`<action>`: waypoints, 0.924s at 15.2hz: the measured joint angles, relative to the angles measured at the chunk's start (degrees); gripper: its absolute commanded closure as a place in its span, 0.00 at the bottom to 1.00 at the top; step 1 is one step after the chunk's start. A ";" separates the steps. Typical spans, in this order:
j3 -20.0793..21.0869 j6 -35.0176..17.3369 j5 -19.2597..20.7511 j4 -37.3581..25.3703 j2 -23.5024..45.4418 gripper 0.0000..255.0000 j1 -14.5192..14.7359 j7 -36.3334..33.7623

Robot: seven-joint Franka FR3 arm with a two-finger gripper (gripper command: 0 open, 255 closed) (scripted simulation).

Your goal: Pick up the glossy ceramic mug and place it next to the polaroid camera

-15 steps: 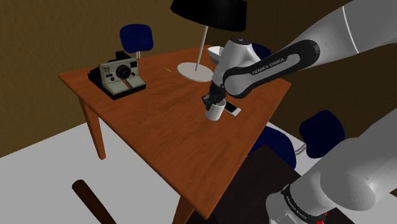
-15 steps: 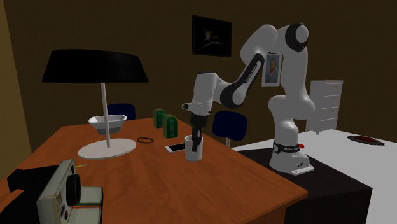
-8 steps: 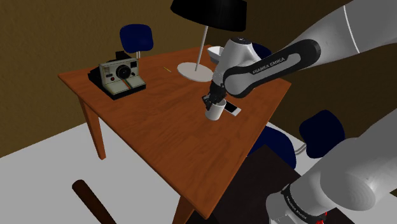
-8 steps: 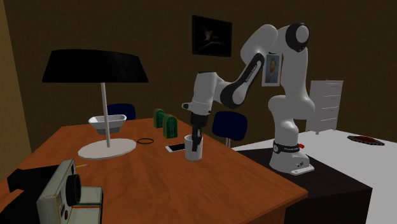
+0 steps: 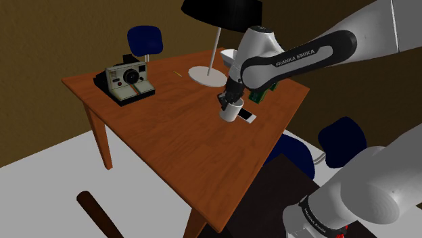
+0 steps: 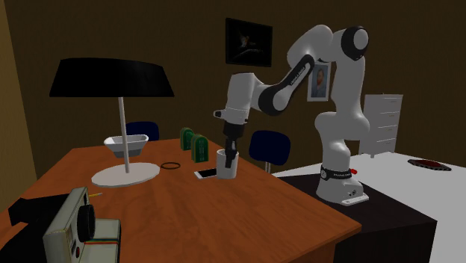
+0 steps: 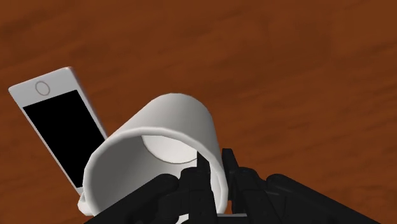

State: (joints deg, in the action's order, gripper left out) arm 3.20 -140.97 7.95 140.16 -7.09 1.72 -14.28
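From the black two-finger gripper [image 5: 228, 101] [image 6: 229, 155] [image 7: 213, 168], clamped on the rim of the white glossy mug [image 5: 232, 111] [image 6: 226, 167] [image 7: 172, 121], the brown wooden tabletop [image 5: 169, 128] runs bare toward the cream-and-black polaroid camera [image 5: 128, 81] [image 6: 75, 228]. A flat white smartphone [image 5: 249, 116] [image 6: 205, 173] [image 7: 60, 127] lies just beside the mug. A white-based lamp with a wide black shade [image 5: 206, 74] [image 6: 125, 175] stands near on one side, its shade higher than the gripper. Two small green arched objects [image 6: 199, 147] sit just behind.

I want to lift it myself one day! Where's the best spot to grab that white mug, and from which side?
Its rim wall, from above. The mug opens upward and its wall is thin, so one finger goes inside and one outside, just as the gripper clasps it.
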 measured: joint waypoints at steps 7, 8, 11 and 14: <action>-0.08 5.77 -1.08 -2.40 -3.42 1.00 0.25 1.14; -0.09 6.51 -1.18 -2.90 -3.66 1.00 0.28 1.24; -0.13 8.95 -1.53 -4.03 -4.99 1.00 0.37 1.66; -0.11 11.37 -1.81 -5.45 -6.01 1.00 0.47 1.92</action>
State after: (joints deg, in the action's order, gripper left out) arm 3.09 -129.60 6.14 134.71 -13.10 2.19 -12.37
